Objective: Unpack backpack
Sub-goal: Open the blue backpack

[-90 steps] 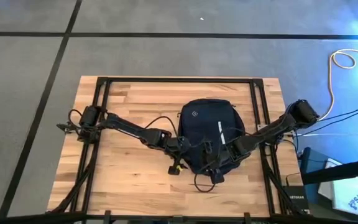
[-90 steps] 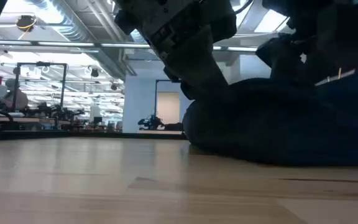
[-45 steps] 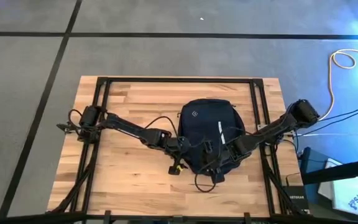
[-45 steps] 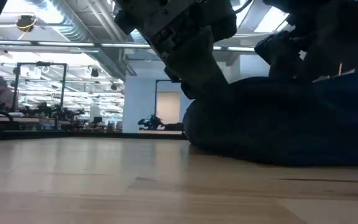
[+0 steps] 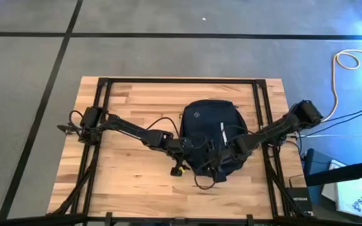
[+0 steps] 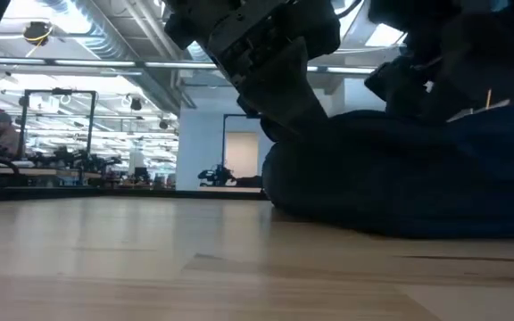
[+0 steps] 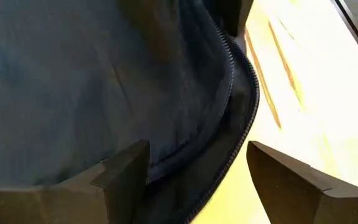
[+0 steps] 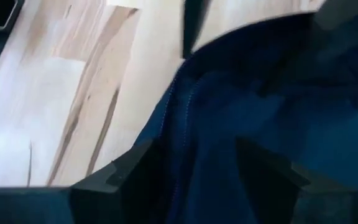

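**Inspector:** Navy fabric and bare wood are what either wrist camera gives you. The backpack lies flat at the middle of the butcher-block table, logo face up, its near end towards the front edge. No contents are out on the wood.

**Operator:** And the two grippers?

**Inspector:** Both are at that near end. Your left gripper has its fingers set wide, straddling the zipper where the seam curves round the corner, one finger over the fabric and one on the table side. Your right gripper is spread too, with a fold of the blue cloth lying between the fingers; I cannot tell whether it has any bite on it.

**Operator:** What is the step, in your judgement?

**Inspector:** Getting the main compartment open. Nothing has been drawn out, so you are early. Find the zipper pull before closing; I cannot see it in any view. Pin the fabric with one gripper, draw with the other along the zipper's curve, not across it. The bag is soft and will likely bunch or slide if dragged.
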Motion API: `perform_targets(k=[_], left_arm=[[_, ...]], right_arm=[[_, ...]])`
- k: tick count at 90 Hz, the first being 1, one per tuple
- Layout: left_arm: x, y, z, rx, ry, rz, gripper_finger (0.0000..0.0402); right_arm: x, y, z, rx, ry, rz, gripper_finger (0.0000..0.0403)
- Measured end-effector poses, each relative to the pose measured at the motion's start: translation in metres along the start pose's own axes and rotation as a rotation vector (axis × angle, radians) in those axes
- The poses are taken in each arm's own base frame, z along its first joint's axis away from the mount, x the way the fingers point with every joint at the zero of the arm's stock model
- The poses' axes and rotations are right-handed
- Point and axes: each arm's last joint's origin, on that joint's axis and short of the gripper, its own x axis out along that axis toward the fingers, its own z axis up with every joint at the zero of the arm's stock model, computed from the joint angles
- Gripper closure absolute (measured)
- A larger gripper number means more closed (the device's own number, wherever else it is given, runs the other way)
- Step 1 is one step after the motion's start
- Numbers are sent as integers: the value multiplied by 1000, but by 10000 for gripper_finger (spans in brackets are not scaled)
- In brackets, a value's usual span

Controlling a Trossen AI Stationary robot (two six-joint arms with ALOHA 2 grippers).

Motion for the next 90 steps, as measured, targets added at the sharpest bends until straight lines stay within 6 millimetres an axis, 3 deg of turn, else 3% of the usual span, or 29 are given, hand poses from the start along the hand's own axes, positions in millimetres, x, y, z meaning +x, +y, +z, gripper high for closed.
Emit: perform_targets(k=[17,45,90], left_arm=[[0,0,0,0,0,0,147],[0,0,0,-1,1,0,147],[0,0,0,0,0,0,147]], right_arm=[[0,-10,-1,39,29,0,205],[-1,-14,0,70,62,161,205],[-2,-20,8,56,10,130,205]])
